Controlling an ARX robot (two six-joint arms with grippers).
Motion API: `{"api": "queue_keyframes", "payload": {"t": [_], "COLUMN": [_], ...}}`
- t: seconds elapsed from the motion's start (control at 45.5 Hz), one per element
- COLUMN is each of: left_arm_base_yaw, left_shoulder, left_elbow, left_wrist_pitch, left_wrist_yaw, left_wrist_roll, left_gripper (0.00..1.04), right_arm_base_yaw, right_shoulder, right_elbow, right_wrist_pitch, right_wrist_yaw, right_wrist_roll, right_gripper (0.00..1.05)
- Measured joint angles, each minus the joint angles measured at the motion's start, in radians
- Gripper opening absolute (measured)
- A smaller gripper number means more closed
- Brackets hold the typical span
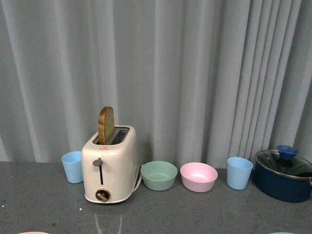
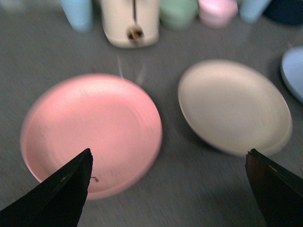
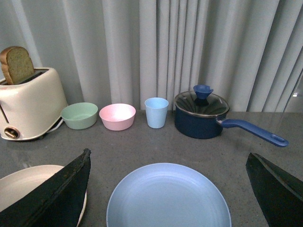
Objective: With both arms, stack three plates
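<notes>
toaster (image 1: 109, 165) — toast (image 1: 106, 124) up | green bowl (image 1: 159, 175) beside pink bowl (image 1: 199, 176) | pot (image 1: 282, 178) far right

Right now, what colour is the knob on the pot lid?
The knob is blue; right wrist view shows it best.

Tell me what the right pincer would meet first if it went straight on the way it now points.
Most likely the light blue round matte plate, lying just ahead of the open right pincer, in line with the gap between its tips. Depth is unclear, so the exact contact spot cannot be told.
</notes>
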Motion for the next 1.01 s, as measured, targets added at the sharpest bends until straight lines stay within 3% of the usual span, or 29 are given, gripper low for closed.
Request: {"api": "queue_keyframes", "payload": {"t": [0.154,0.308,0.527,1.01], "left_arm_base_yaw": [-0.021,-0.050,-0.019,0.179], "left_shoulder": [0.355,0.846,1.299,1.729], "left_elbow": [0.155,0.403,0.657,1.008], "left_wrist_pitch": [0.122,0.287,0.182,-0.003], "left_wrist_yaw": [0.027,-0.030,-0.080,-0.126], "left_wrist_roll": [0.081,0.198,0.349,0.488], "left_gripper": [0.98,0.98,0.98,0.98], "right_arm_base_yaw": [0.000,0.000,0.000,0.000], "right_shoulder": [0.000,0.000,0.000,0.000], "right_elbow": [0.000,0.000,0.000,0.000], "right_wrist_pitch": [0.000,0.000,0.000,0.000], "right_wrist_yaw": [0.005,0.004,0.004,0.004], "right_wrist_roll": [0.000,0.000,0.000,0.000], "right_gripper": [0.97,0.97,0.97,0.97]}}
